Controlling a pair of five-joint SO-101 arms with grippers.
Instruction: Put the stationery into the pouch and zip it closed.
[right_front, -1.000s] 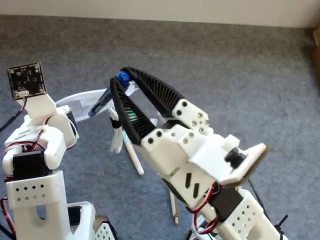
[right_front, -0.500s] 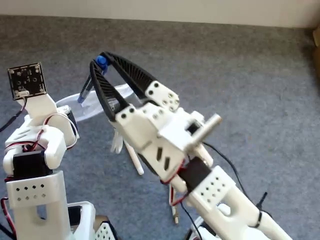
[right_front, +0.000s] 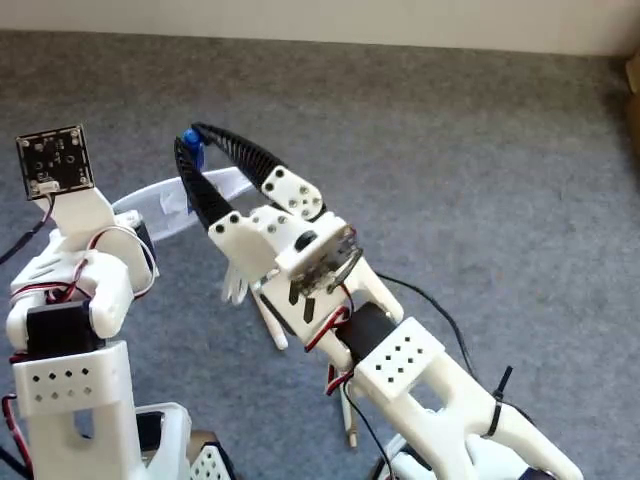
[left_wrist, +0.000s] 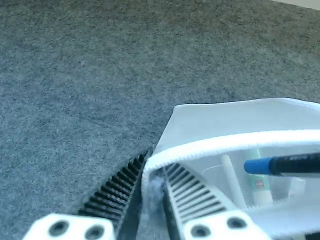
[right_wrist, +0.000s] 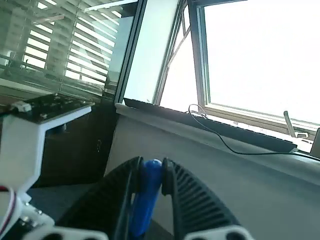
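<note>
Pen (right_wrist: 147, 192), blue, sits pinched between ribbed black right fingers (right_wrist: 192, 202); left fingers (left_wrist: 192, 195) pinch the woven rim of the frosted pouch (left_wrist: 225, 117).

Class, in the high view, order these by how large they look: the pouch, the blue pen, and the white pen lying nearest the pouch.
1. pouch
2. white pen
3. blue pen: the right gripper holding it hides most of it, so only its visible part ranks smallest.
</note>
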